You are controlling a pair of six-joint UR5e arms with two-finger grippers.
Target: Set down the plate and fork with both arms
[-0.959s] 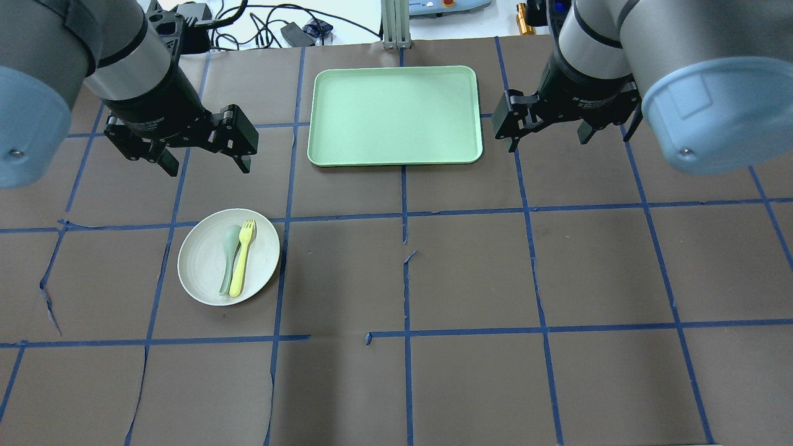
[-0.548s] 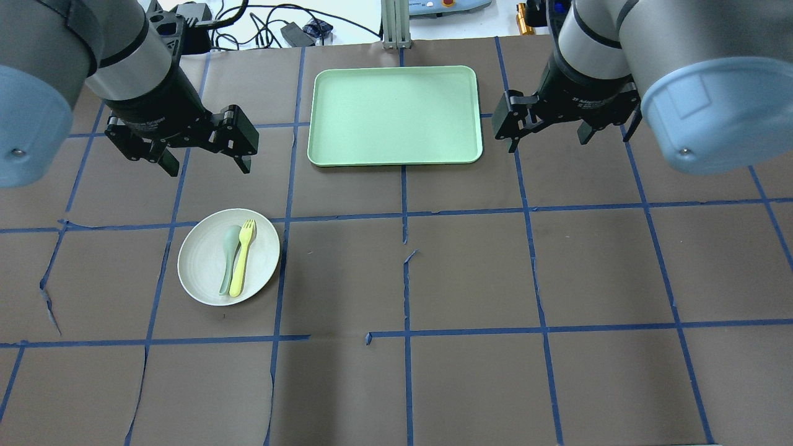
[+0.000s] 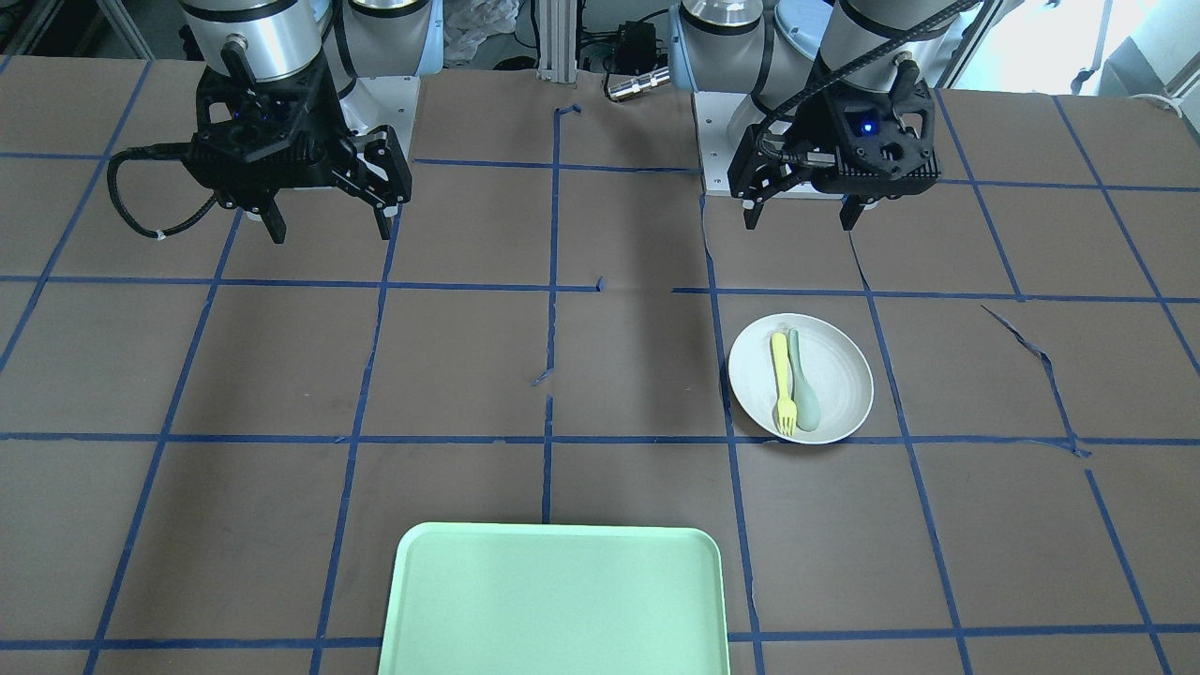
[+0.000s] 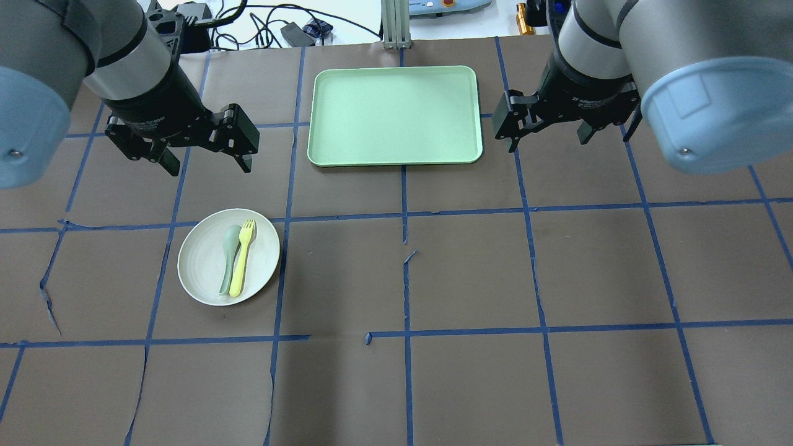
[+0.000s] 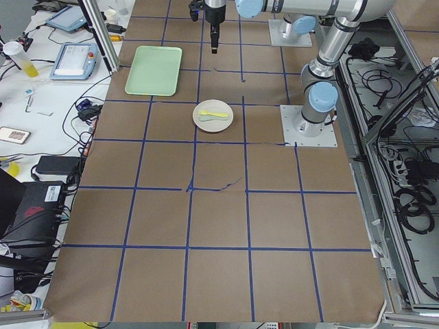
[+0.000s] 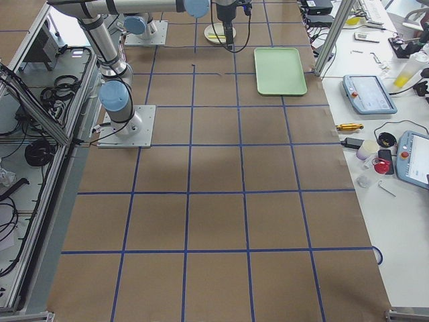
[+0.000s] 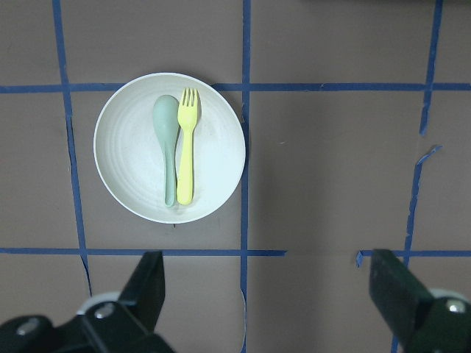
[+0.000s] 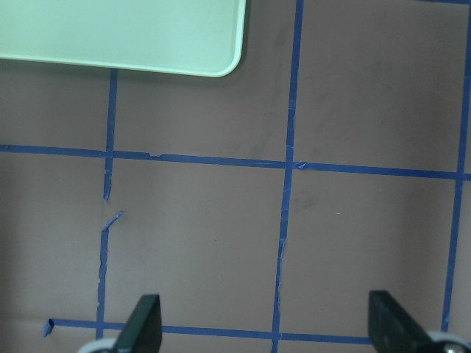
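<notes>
The off-white plate (image 4: 201,272) lies on the table's left half; it also shows in the front view (image 3: 839,380) and the left wrist view (image 7: 213,147). On it lie the pale-yellow fork (image 4: 241,260) (image 3: 781,380) (image 7: 185,151) and a grey-green spoon (image 4: 228,257), side by side. My left gripper (image 4: 207,161) (image 3: 799,217) (image 7: 268,290) hangs open and empty above the table, beyond the plate. My right gripper (image 4: 548,139) (image 3: 328,225) (image 8: 265,327) is open and empty, right of the tray, over bare table.
A mint-green rectangular tray (image 4: 395,116) (image 3: 553,600) (image 8: 125,33) lies at the far middle of the table. Brown paper with blue tape grid covers the table (image 4: 471,272). Cables and devices lie past the far edge (image 4: 272,28).
</notes>
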